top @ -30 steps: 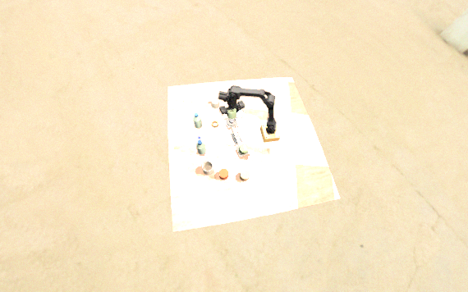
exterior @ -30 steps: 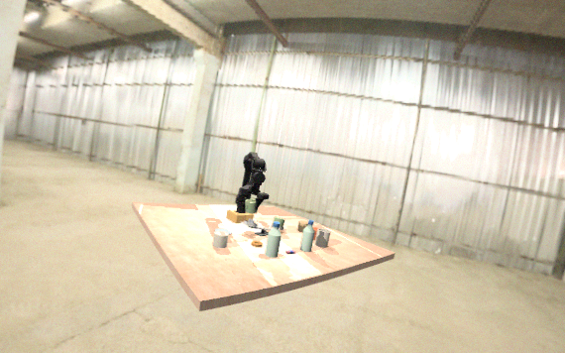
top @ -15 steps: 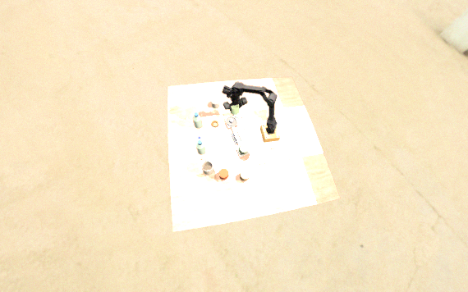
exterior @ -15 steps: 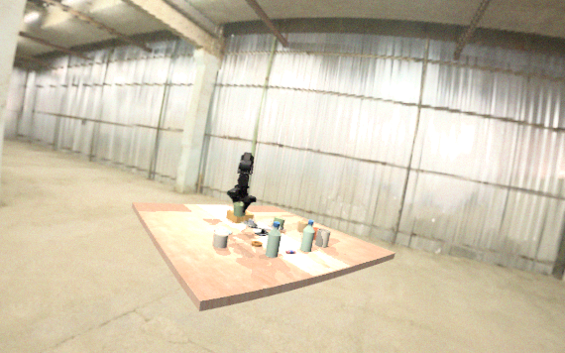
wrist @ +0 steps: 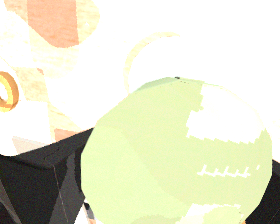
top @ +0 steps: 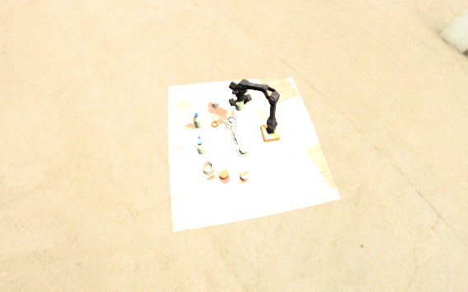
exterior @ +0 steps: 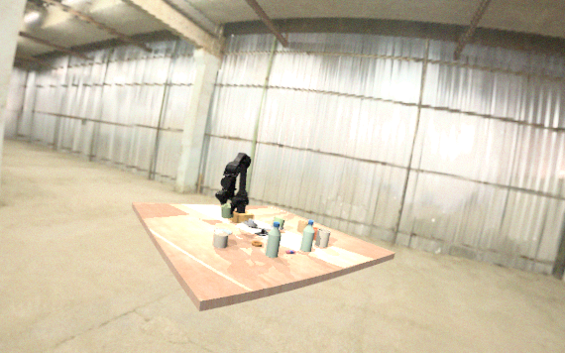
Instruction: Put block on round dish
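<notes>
My gripper (top: pixel 240 101) (exterior: pixel 226 204) (wrist: pixel 173 141) is shut on a pale green cup (top: pixel 240 107) (exterior: pixel 226 212) (wrist: pixel 156 155), which is off the balance, beside its far end. The second green cup (top: pixel 242 150) (exterior: pixel 279 221) stands on the near end of the balance (top: pixel 236 137) in the top view. A small grey shape shows at the far end, but I cannot tell if it is the block. A pale round rim (wrist: pixel 127 65) ahead of the held cup in the wrist view looks like the round dish. Glare washes out much of its surface.
An orange ring (top: pixel 214 124) (exterior: pixel 257 243) (wrist: pixel 11 91) lies beside the balance. Two blue-capped bottles (top: pixel 198 122) (exterior: pixel 274 243) stand beyond it. One grey cup (top: pixel 215 104) (exterior: pixel 220 240) stands near the far side; another grey cup (top: pixel 208 168) (exterior: pixel 323 238) stands near an orange-topped object (top: pixel 223 175).
</notes>
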Motion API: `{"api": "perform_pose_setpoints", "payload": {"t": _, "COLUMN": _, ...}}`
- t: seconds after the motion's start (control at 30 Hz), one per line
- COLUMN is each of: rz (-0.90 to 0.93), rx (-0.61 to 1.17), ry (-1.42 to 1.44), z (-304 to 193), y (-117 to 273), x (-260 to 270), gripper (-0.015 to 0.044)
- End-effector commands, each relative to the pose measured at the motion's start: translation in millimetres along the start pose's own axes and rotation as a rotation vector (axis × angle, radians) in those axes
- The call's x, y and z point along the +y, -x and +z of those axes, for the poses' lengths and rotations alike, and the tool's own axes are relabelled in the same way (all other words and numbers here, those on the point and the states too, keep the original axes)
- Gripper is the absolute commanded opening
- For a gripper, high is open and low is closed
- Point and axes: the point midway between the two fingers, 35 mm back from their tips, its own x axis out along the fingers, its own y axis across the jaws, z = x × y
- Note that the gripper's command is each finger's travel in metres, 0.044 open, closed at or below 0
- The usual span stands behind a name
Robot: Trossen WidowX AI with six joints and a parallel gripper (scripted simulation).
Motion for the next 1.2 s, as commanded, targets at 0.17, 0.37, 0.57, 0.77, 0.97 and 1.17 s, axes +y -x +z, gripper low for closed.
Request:
{"api": "perform_pose_setpoints", "payload": {"t": 0.17, "rz": -0.001, "rx": -0.012, "ry": 0.002, "z": 13.3, "y": -12.9, "x": -41.6, "gripper": 0.0}}
{"api": "perform_pose_setpoints", "payload": {"t": 0.37, "rz": -0.003, "rx": -0.014, "ry": 0.002, "z": 18.8, "y": -22.9, "x": -68.4, "gripper": 0.0}}
{"api": "perform_pose_setpoints", "payload": {"t": 0.57, "rz": -0.005, "rx": -0.016, "ry": 0.002, "z": 21.4, "y": -32.8, "x": -95.4, "gripper": 0.0}}
{"api": "perform_pose_setpoints", "payload": {"t": 0.77, "rz": -0.007, "rx": -0.017, "ry": 0.001, "z": 21.5, "y": -40.2, "x": -115.4, "gripper": 0.0}}
{"api": "perform_pose_setpoints", "payload": {"t": 0.97, "rz": -0.007, "rx": -0.017, "ry": 0.001, "z": 22.3, "y": -53.3, "x": -115.3, "gripper": 0.0}}
{"api": "perform_pose_setpoints", "payload": {"t": 1.17, "rz": -0.007, "rx": -0.017, "ry": 0.001, "z": 22.1, "y": -78.8, "x": -115.7, "gripper": 0.0}}
